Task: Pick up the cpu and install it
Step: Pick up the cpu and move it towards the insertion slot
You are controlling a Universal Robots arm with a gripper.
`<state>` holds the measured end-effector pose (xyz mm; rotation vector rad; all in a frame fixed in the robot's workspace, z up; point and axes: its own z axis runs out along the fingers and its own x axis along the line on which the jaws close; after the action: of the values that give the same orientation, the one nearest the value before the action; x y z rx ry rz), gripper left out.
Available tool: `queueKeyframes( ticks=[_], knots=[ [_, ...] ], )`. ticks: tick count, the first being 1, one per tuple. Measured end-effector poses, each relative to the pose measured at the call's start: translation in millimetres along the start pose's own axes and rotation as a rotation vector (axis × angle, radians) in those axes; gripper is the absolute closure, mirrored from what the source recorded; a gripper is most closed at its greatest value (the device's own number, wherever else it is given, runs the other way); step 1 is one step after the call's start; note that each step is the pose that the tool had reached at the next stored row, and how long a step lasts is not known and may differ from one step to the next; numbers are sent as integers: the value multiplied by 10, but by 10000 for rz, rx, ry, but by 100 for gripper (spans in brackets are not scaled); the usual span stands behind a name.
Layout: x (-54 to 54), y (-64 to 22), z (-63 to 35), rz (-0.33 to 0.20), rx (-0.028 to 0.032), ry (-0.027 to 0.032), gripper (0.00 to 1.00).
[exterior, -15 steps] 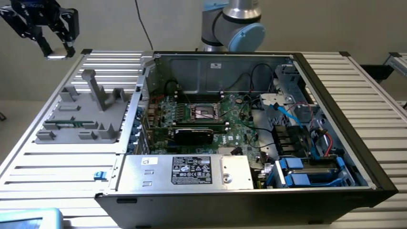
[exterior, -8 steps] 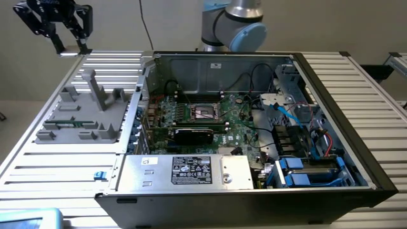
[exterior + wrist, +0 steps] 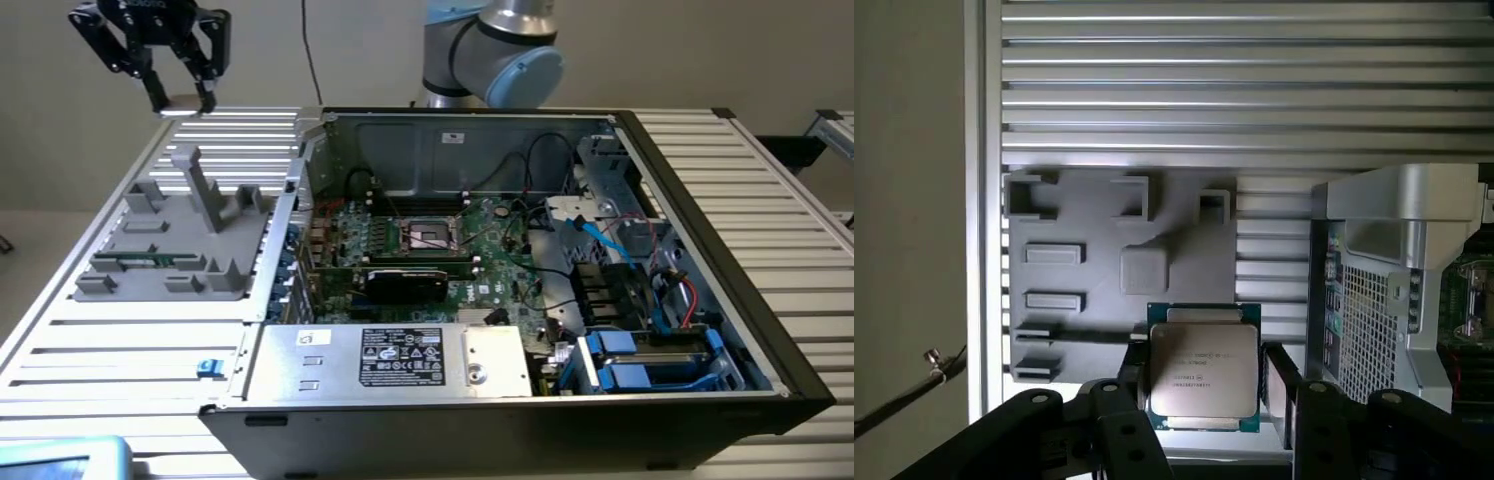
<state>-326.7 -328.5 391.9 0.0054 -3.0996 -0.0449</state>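
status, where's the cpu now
Gripper shut on the cpu. High over the table by the grey tray, outside the computer case. Nothing seen in the way.

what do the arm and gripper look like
The arm is a rounded silver-grey metal tube with a light blue cap on its joint. The gripper is black, with white lettering across its body and two slim fingers carried on open linkage bars. In the wrist view those bars are matte black, with round pivot bolts.

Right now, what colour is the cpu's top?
Shiny silver-grey on the cpu, best seen in the wrist view.
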Motion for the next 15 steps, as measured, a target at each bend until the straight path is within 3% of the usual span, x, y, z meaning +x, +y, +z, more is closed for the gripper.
queueKeyframes(
  ticks=[15],
  knots=[
    [-680, -2, -34, 0, 4, 1, 45]
  ],
)
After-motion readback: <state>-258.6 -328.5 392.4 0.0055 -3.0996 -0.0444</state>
